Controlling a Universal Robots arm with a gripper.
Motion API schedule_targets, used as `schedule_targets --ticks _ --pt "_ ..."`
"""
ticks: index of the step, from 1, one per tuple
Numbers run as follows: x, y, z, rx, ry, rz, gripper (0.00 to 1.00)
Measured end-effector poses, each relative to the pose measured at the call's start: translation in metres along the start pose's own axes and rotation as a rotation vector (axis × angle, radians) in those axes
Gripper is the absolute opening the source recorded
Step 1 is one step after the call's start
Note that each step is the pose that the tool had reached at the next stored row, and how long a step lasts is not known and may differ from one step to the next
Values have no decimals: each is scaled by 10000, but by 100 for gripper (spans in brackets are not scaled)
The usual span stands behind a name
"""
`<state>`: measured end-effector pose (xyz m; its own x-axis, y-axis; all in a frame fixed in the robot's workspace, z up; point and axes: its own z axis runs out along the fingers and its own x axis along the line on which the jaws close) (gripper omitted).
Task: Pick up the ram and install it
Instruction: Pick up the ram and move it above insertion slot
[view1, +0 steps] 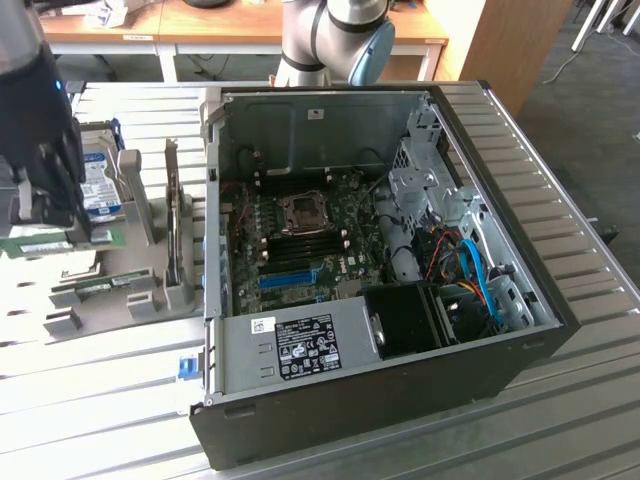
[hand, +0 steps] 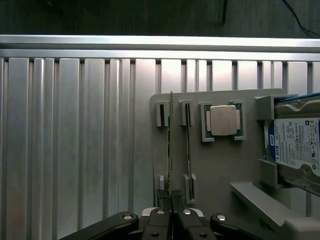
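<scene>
End effector (hand: 172, 216) is clamped shut on the ram (hand: 170, 150), fingers pinching the middle of its top edge. We see the ram edge-on, in line with the outermost slot pair of the grey holder plate (hand: 220, 170). We can't tell if it is clear of the slot.

Around it, all relative to the holder plate:
- second memory stick (hand: 187, 150) stands in the next slot, just beside the gripped one and parallel to it.
- processor chip (hand: 222, 120) lies flat in its nest, one step further in from the sticks.
- hard drive (hand: 295, 145) with blue-white label sits in the bracket at the far side of the plate, well apart from the ram.

The plate lies on the ribbed metal worktop (hand: 75, 150). In the exterior view the open computer case (view1: 400, 400) sits next to the plate. Its side wall stands between the plate and the motherboard (view1: 300, 250).
</scene>
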<state>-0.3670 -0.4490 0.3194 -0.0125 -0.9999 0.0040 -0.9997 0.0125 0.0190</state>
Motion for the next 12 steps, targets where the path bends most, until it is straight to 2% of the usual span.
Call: schedule_targets --ticks 12 --pt "2 7 -430 -1 -1 91 12"
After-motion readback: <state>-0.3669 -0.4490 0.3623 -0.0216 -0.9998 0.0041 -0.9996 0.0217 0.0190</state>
